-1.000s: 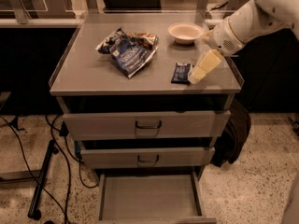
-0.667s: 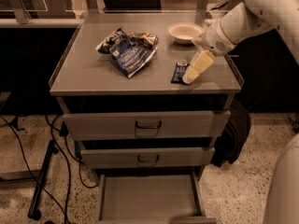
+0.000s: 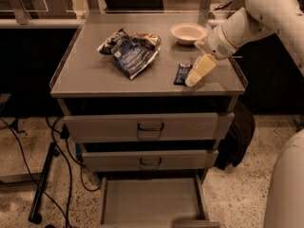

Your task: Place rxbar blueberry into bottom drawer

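Dark navy foil with pale lettering marks the bar [image 3: 182, 73], which lies flat on the grey cabinet top [image 3: 85, 75], close to the front right edge, its long side running roughly front to back. It is not yet lifted. Just to its right, and seemingly touching or almost touching it, hangs the cream gripper [image 3: 194, 78], angled down and to the left from the white arm [image 3: 247, 23] that reaches in from the right; whether its jaws are released or clenched cannot be told from this view. The bar looks light and thin, probably a firm, slightly bendy slab in a slick wrapper, so it should not crush easily but could skid across the smooth metal if nudged sideways. Because it lies so low, the sensible hold seems to be across its narrow width near the middle, with the jaws brought right down to the surface on either long edge. Further left on the top sits a crumpled blue-and-silver chip bag [image 3: 130, 53], well apart from the bar, and behind the bar stands a pale bowl [image 3: 188, 33]. Below, the two upper drawers [image 3: 142, 126] are shut. The bottom drawer [image 3: 149, 201] is pulled out, its flat grey floor exposed and ready to take the bar, so a drop from low height should do.
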Robot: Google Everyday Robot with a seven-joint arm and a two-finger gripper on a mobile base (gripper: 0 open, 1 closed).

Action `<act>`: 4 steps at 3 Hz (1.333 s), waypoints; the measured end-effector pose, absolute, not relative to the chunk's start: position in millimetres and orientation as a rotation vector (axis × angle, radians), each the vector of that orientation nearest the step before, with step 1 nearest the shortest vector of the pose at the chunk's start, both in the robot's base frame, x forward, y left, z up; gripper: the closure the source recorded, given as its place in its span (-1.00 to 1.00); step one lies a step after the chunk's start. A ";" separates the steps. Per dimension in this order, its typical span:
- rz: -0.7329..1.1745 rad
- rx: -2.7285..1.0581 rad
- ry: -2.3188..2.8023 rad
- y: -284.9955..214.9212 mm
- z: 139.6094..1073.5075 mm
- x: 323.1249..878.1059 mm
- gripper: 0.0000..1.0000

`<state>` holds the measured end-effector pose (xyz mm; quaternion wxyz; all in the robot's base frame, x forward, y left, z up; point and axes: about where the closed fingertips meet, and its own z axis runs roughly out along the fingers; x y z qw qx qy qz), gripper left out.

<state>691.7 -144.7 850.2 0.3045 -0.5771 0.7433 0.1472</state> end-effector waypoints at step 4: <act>0.400 -1.508 1.987 -143.0 827.1 695.2 -0.90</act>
